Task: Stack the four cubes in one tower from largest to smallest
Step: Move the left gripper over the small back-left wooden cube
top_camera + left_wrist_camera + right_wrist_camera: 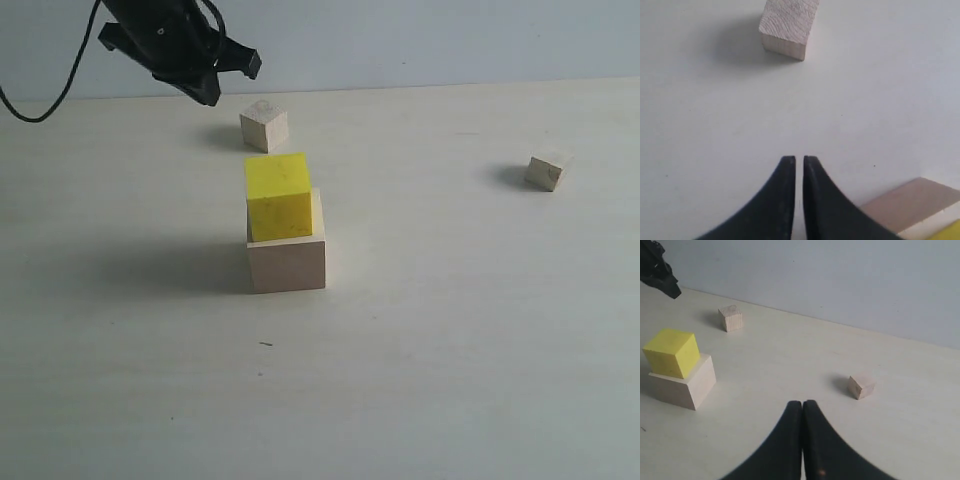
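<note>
Pale table (450,350): yellow cube (278,196) atop large cube (288,262).

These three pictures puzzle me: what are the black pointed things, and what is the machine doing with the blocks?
They show a robot with two arms. One camera watches from outside; the other two sit on the wrists. The black points are each arm's gripper: the left gripper and the right gripper, both closed and holding nothing. On the table a yellow cube sits on the large wooden cube, set toward one edge rather than centred. Two smaller wooden ones lie apart: the small cube near the left arm and the tiny cube off to the right. They are yet to be stacked.
</note>
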Robot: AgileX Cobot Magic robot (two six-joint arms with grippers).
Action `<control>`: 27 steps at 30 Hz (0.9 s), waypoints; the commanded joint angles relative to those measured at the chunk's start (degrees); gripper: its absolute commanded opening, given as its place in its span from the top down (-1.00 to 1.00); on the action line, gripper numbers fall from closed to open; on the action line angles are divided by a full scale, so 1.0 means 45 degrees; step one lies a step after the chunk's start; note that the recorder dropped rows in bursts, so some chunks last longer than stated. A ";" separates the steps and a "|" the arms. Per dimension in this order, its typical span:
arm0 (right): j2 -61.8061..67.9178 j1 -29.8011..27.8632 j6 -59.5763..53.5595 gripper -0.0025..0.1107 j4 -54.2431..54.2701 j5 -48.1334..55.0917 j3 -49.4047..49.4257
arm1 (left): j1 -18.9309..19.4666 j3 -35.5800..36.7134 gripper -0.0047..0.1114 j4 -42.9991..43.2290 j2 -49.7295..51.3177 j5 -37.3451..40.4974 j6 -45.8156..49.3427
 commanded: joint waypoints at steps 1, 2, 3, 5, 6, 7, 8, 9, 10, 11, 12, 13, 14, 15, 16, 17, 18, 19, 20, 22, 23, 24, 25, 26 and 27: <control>-0.0359 -0.0029 -0.0095 0.96 0.0117 -0.0266 0.0470 | 0.0301 -0.0870 0.58 -0.0620 0.0607 0.0208 0.0114; -0.0466 -0.0029 -0.0118 0.96 0.0089 -0.0263 0.0573 | 0.0377 -0.1021 0.53 -0.0618 0.0744 0.0235 0.0114; -0.0569 -0.0029 -0.0118 0.96 0.0065 -0.0263 0.0630 | 0.0409 -0.1134 0.47 -0.0644 0.0840 0.0235 0.0114; -0.0764 -0.0029 -0.0153 0.96 0.0089 -0.0263 0.0774 | 0.0493 -0.1341 0.37 -0.0667 0.1057 0.0235 0.0114; -0.0843 -0.0029 -0.0153 0.96 0.0089 -0.0263 0.0833 | 0.0528 -0.1415 0.32 -0.0753 0.1169 0.0201 0.0121; -0.0884 -0.0029 -0.0153 0.96 0.0089 -0.0263 0.0891 | 0.0561 -0.1548 0.25 -0.0907 0.1284 0.0201 0.0195; -0.0953 -0.0029 -0.0153 0.96 0.0089 -0.0263 0.0963 | 0.0637 -0.1661 0.18 -0.1096 0.1406 0.0201 0.0319; -0.1008 -0.0029 -0.0153 0.96 0.0089 -0.0271 0.1034 | 0.0674 -0.1786 0.12 -0.1353 0.1511 0.0201 0.0488; -0.1033 -0.0029 -0.0153 0.96 0.0089 -0.0271 0.1095 | 0.0695 -0.1896 0.02 -0.1609 0.1640 0.0201 0.0644; -0.1033 -0.0029 -0.0153 0.96 0.0114 -0.0271 0.1210 | 0.0721 -0.2055 -0.11 -0.1677 0.1770 0.0182 0.0690; -0.1033 -0.0029 -0.0087 0.96 0.0140 -0.0294 0.1318 | 0.0740 -0.2188 -0.23 -0.1677 0.1891 0.0129 0.0690; -0.1033 -0.0029 -0.0055 0.96 0.0144 -0.0321 0.1419 | 0.0740 -0.2381 -0.34 -0.1677 0.2030 0.0100 0.0665; -0.1033 -0.0029 -0.0055 0.96 0.0203 -0.0354 0.1565 | 0.0740 -0.2571 -0.41 -0.1677 0.2178 0.0050 0.0592; -0.1033 -0.0029 -0.0055 0.96 0.0228 -0.0414 0.1737 | 0.0768 -0.2708 -0.45 -0.1677 0.2325 0.0016 0.0444; -0.1033 -0.0029 -0.0055 0.96 0.0335 -0.0518 0.1917 | 0.0817 -0.2896 -0.46 -0.1698 0.2465 -0.0013 0.0377; -0.1033 -0.0029 -0.0055 0.96 0.0432 -0.0644 0.2068 | 0.0818 -0.3086 -0.46 -0.1752 0.2620 -0.0013 0.0345; -0.1033 -0.0029 -0.0055 0.96 0.0518 -0.0780 0.2259 | 0.0818 -0.3262 -0.46 -0.1836 0.2739 -0.0013 0.0345; -0.1033 -0.0029 -0.0055 0.96 0.0546 -0.0954 0.2422 | 0.0818 -0.3431 -0.46 -0.1929 0.2857 -0.0013 0.0345; -0.1033 -0.0029 -0.0055 0.96 0.0606 -0.1075 0.2496 | 0.0849 -0.3569 -0.46 -0.2016 0.3015 -0.0013 0.0345; -0.1033 -0.0029 -0.0055 0.96 0.0606 -0.1193 0.2496 | 0.0849 -0.3843 -0.46 -0.2048 0.3215 -0.0039 0.0313; -0.1033 -0.0029 -0.0055 0.96 0.0606 -0.1193 0.2496 | 0.0849 -0.4033 -0.46 -0.2048 0.3296 -0.0039 0.0313; -0.1033 -0.0029 -0.0055 0.96 0.0606 -0.1193 0.2496 | 0.0849 -0.4177 -0.46 -0.2024 0.3440 -0.0073 0.0313; -0.1033 -0.0029 -0.0055 0.96 0.0606 -0.1193 0.2496 | 0.0849 -0.4403 -0.46 -0.2001 0.3548 -0.0073 0.0341; -0.1033 -0.0029 -0.0055 0.96 0.0606 -0.1193 0.2496 | 0.0849 -0.4650 -0.46 -0.2000 0.3685 -0.0103 0.0391; -0.1033 -0.0029 -0.0055 0.96 0.0606 -0.1193 0.2496 | 0.0849 -0.4866 -0.46 -0.2000 0.3786 -0.0103 0.0506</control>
